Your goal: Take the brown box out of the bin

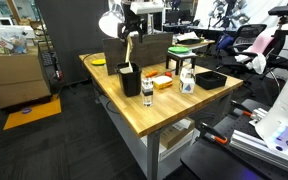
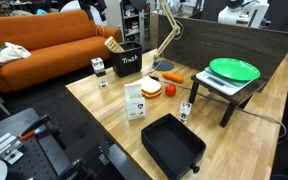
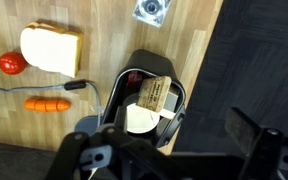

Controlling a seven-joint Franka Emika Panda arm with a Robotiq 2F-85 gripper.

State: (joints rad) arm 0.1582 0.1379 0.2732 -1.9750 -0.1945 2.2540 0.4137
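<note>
The pincer [image 3: 134, 140] hangs over the bin [image 3: 174, 100], not gripping the brown box [image 3: 153, 94].

An orange sofa [image 2: 44, 45] stood beyond the wooden counter [image 2: 234, 140], dark carpet [image 1: 44, 150] covered the floor, and black office chairs [image 1: 246, 45] sat behind.

wooden table [image 2: 234, 140] | holds: bin [image 2: 127, 62] | black tray [image 2: 173, 144] | carrot [image 2: 173, 76] | grinder [image 1: 187, 78]

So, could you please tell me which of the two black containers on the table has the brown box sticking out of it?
The upright black bin labelled "Trash" holds the brown box; the low black tray does not.
</note>
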